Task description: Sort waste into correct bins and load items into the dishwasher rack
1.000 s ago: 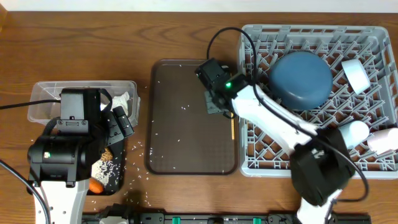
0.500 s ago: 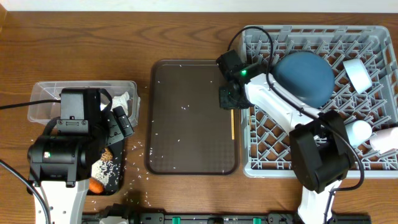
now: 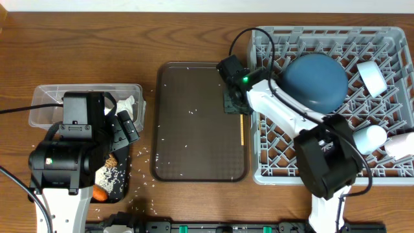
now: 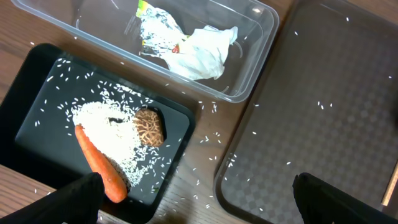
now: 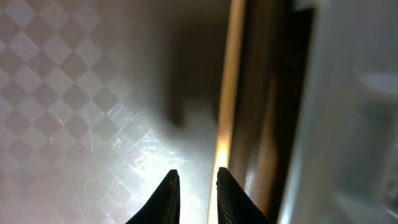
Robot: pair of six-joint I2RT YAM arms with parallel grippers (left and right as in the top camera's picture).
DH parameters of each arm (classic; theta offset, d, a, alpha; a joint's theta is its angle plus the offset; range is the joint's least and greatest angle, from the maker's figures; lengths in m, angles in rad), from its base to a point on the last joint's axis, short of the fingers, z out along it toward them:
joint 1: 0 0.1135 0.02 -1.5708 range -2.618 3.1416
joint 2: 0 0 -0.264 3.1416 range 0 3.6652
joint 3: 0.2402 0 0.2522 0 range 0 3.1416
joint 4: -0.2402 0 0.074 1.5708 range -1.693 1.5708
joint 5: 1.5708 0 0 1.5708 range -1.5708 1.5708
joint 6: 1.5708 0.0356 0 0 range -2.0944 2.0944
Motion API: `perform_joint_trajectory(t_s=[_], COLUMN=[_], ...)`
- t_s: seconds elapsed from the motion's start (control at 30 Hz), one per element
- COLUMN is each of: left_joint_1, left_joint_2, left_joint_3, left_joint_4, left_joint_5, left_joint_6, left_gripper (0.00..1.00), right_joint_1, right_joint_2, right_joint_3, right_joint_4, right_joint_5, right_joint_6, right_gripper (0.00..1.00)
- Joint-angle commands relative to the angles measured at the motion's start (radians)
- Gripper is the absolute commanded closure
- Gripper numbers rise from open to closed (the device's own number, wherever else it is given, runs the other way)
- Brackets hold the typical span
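Observation:
In the left wrist view my left gripper [image 4: 198, 186] hangs open and empty above the table, between the black tray [image 4: 37, 118] and the brown serving tray [image 4: 323, 124]. That black tray holds rice [image 4: 112, 130], an orange carrot [image 4: 99, 171] and a small brown food piece [image 4: 148, 127]. The clear tub [image 4: 261, 37] holds a green-yellow wrapper [image 4: 152, 25] and crumpled white paper [image 4: 202, 53]. My right gripper [image 3: 234, 103] is low over the serving tray's right edge. Its fingers [image 5: 168, 196] stand a narrow gap apart, with nothing between. A wooden chopstick [image 5: 229, 81] lies just beside the right finger.
The grey dishwasher rack [image 3: 323, 176] fills the right side. It holds an overturned blue dish [image 3: 315, 81] and pale cups [image 3: 372, 76] [image 3: 367, 137]. Rice grains lie scattered on the serving tray [image 3: 194, 129] and on the wood by the black tray.
My right gripper swung right toward the rack, then came back a little left over the tray's edge, and its jaws parted slightly. The left arm has not moved.

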Motion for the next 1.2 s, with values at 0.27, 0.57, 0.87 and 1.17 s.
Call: perform_joint_trajectory(t_s=[0.27, 0.57, 0.87, 1.17], left_joint_1=[0.003, 0.003, 0.003, 0.003], left_joint_2=[0.000, 0.000, 0.000, 0.000], left_joint_3=[0.010, 0.010, 0.010, 0.010], left_joint_4=[0.000, 0.000, 0.000, 0.000], left_joint_5=[-0.012, -0.012, -0.012, -0.012], left_joint_6=[0.013, 0.013, 0.013, 0.013], left_gripper=[0.02, 0.02, 0.02, 0.02], right_joint_1=[0.082, -0.048, -0.047, -0.010], right_joint_2=[0.013, 0.028, 0.027, 0.026], right_joint_3=[-0.007, -0.095, -0.089, -0.069], right_joint_4=[0.030, 0.106, 0.122, 0.114], right_joint_5=[0.021, -0.129, -0.173, -0.044], right_joint_6=[0.008, -0.016, -0.056, -0.064], right_gripper=[0.79, 0.76, 0.76, 0.76])
